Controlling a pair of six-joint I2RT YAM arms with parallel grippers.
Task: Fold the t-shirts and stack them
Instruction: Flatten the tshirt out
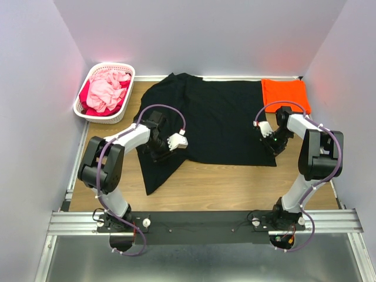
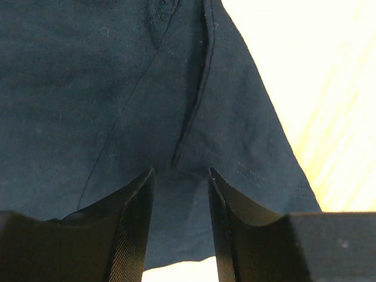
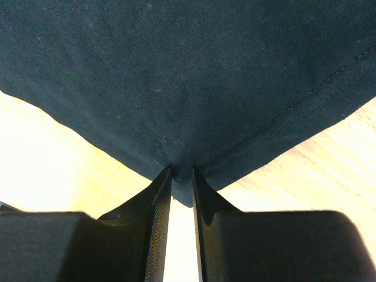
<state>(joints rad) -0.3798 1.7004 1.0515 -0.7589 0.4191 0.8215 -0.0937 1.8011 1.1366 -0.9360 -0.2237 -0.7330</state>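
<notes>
A large black t-shirt (image 1: 217, 117) lies spread across the wooden table, one sleeve trailing toward the near left. A folded bright orange t-shirt (image 1: 285, 94) lies at the back right, touching the black one's edge. My left gripper (image 1: 178, 141) hovers low over the black shirt's left part. In the left wrist view its jaws (image 2: 181, 171) stand open, with black cloth (image 2: 88, 88) lying loose between and under them. My right gripper (image 1: 262, 130) is at the shirt's right edge. There the right gripper (image 3: 181, 170) is shut on a corner of the black cloth (image 3: 188, 70).
A white lattice basket (image 1: 88, 111) with pink and red clothes stands at the back left corner. Bare wood (image 1: 223, 188) shows between the black shirt and the near rail. White walls close in the table on three sides.
</notes>
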